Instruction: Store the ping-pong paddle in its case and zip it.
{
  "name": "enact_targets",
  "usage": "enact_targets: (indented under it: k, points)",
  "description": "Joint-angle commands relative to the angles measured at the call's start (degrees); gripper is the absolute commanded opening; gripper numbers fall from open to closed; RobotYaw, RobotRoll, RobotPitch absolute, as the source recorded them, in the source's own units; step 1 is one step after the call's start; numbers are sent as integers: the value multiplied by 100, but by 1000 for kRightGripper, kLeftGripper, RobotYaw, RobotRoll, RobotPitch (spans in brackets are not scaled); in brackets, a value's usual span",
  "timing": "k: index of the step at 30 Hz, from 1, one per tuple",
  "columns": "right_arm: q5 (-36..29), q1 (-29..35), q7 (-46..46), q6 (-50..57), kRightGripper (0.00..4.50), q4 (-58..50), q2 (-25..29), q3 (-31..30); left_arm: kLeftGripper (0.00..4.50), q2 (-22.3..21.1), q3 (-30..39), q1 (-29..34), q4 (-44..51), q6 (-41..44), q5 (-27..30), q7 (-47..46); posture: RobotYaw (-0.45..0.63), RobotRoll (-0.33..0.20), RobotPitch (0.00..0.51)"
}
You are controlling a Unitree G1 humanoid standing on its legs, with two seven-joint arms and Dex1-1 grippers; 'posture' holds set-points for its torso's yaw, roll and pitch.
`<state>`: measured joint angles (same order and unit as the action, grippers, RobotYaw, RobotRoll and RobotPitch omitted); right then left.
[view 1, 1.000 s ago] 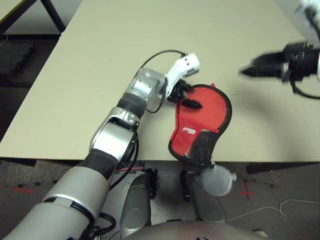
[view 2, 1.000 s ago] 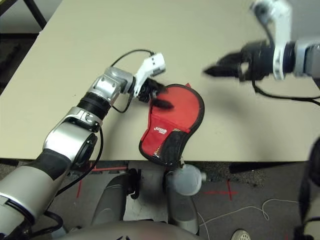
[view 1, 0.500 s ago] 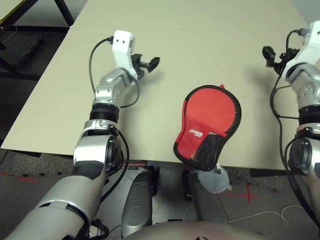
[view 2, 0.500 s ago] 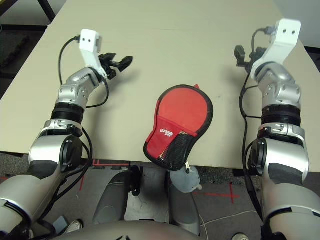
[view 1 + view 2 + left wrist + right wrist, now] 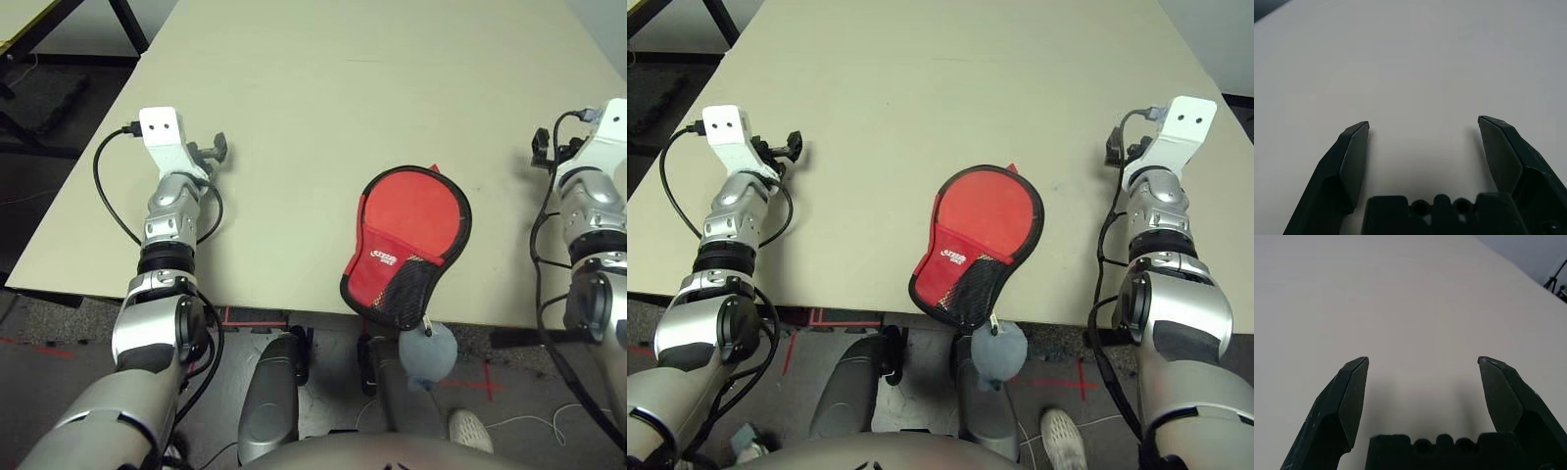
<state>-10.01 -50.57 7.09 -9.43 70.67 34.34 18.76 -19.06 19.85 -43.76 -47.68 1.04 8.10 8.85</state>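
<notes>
The case (image 5: pixel 407 245) lies flat on the bench (image 5: pixel 323 88), near its front edge and between the two arms. Its round end points away from the robot; its narrow mesh end reaches the bench edge, with the grey pompom pull (image 5: pixel 427 352) hanging over it. The long axis runs front to back, tilted slightly. The zip appears closed; the ping-pong paddle is not separately visible, so it is judged to be inside.

The left gripper (image 5: pixel 211 152) sits well to the case's left, the right gripper (image 5: pixel 1114 149) well to its right; the right is clearly the nearer. Both forearms lie low and level, pointing forward over bare bench. In both wrist views the fingers (image 5: pixel 1354 156) stand wide apart, holding nothing.

Judgement: the task looks essentially complete, arms parked clear.
</notes>
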Motion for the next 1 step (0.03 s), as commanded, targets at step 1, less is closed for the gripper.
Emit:
enact_targets:
  k: [1]
  points:
    - [46,220,99,-32,4438,87,4,10,4500,22,14,139,141,-10,106,-120,0,0,229]
